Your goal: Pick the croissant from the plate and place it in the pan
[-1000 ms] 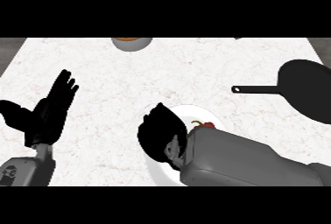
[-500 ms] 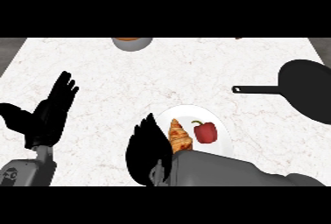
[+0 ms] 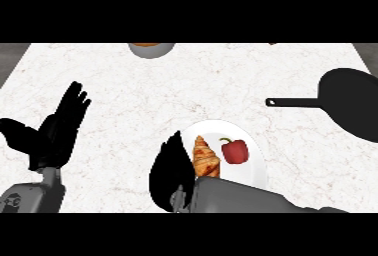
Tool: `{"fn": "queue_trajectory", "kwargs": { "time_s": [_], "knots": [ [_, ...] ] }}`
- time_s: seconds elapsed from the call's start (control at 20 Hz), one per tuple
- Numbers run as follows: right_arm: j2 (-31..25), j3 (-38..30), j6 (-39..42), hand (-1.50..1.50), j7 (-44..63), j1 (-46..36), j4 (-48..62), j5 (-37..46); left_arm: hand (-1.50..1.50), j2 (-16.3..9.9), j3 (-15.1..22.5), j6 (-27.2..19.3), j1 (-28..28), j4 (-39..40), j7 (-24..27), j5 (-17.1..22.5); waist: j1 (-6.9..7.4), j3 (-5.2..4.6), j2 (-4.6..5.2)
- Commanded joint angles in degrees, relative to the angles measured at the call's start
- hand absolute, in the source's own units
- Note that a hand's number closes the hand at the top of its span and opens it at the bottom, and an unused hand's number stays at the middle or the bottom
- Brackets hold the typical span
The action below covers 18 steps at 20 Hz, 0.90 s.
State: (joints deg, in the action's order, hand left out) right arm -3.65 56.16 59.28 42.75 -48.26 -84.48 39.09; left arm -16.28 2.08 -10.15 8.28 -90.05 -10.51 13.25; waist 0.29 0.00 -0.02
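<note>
Since a second ago the right hand [image 3: 171, 172] has drawn back toward the near edge and to the left, uncovering the round white plate [image 3: 255, 167] it had hidden; the left hand has stayed where it was.

Head view: the golden-brown croissant [image 3: 204, 157] lies on the left part of the plate, its long axis running near to far. A red bell pepper [image 3: 235, 151] sits just right of it on the same plate. The right hand stands at the plate's left rim, fingers straight and pointing far, beside the croissant and not curled round it. Its grey forearm [image 3: 244, 196] covers the near part of the plate. The black frying pan [image 3: 357, 102] rests well apart at the right edge of the white marbled counter [image 3: 184, 85], handle pointing left. The left hand [image 3: 55, 132] rests open at the left, fingers up. A grey bowl [image 3: 151, 48] shows at the far edge.
</note>
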Motion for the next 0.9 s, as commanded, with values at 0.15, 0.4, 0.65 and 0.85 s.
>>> {"fn": "queue_trajectory", "kwargs": {
  "time_s": [0.15, 0.4, 0.65, 0.85],
  "knots": [
    [1.06, -0.33, -2.26, -1.50, -3.61, 4.13, 2.49, 6.76, 0.00, 0.58, -1.20, 1.76, -0.72, -1.02, -0.92, -0.25, 0.12, 0.02, -0.02],
    [0.32, -1.18, -1.99, -1.50, -9.68, 2.29, 7.54, 10.74, 0.00, 0.80, -2.21, 1.65, 1.34, -1.49, -2.80, -1.04, 0.05, 0.01, 0.03],
    [0.41, -1.16, -5.70, -1.50, -15.12, 2.76, 11.50, 14.47, 0.00, 2.47, -1.57, 0.78, 1.30, -2.82, -3.96, -2.41, 0.10, 0.02, 0.05],
    [-0.16, -1.09, -11.85, -1.50, -19.18, 3.96, 15.27, 17.59, 0.00, 1.50, -3.49, 3.83, 3.43, 4.13, -0.25, -2.45, -0.06, 0.00, 0.17]
  ]
}}
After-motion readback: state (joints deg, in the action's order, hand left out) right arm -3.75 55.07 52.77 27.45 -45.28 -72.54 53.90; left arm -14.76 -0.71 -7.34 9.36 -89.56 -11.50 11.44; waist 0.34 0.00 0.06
